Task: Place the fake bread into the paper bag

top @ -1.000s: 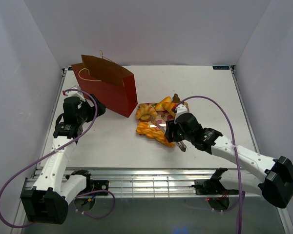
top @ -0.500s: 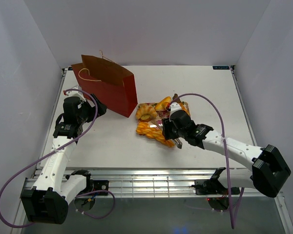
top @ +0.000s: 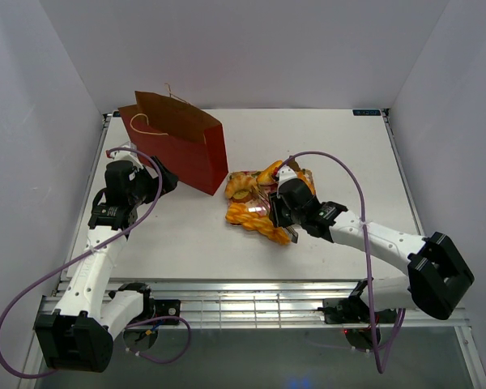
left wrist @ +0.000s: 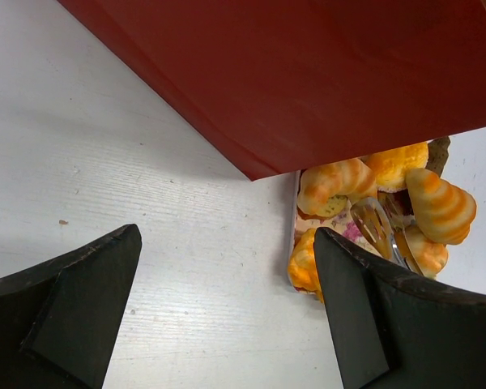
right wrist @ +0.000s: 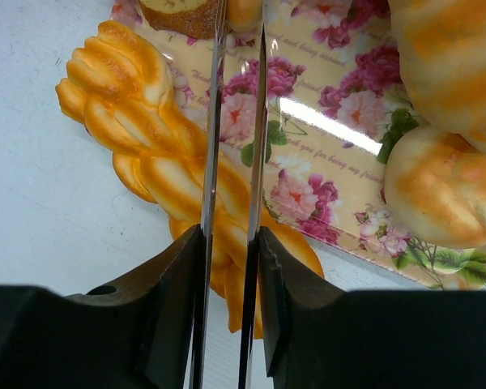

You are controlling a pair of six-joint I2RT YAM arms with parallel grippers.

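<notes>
The dark red paper bag (top: 178, 146) stands upright at the back left; its side fills the top of the left wrist view (left wrist: 308, 73). The fake bread lies on and around a pink floral tray (right wrist: 324, 154): a twisted loaf (top: 255, 220) (right wrist: 158, 154) on the tray's near-left edge, a round cake (top: 241, 186), a croissant (top: 269, 172) and rolls (right wrist: 441, 190). My right gripper (top: 277, 212) (right wrist: 231, 235) is shut on metal tongs (right wrist: 213, 121) whose two thin arms lie close together over the loaf and tray. My left gripper (top: 155, 181) (left wrist: 227, 243) is open and empty beside the bag.
The tongs' slotted head (left wrist: 373, 223) shows among the pastries in the left wrist view. White walls close in the table on the left, right and back. A metal rail runs along the near edge (top: 243, 304).
My right arm has moved left and forward, bringing the tongs over the twisted loaf and the tray. The left arm and the bag have not moved.
</notes>
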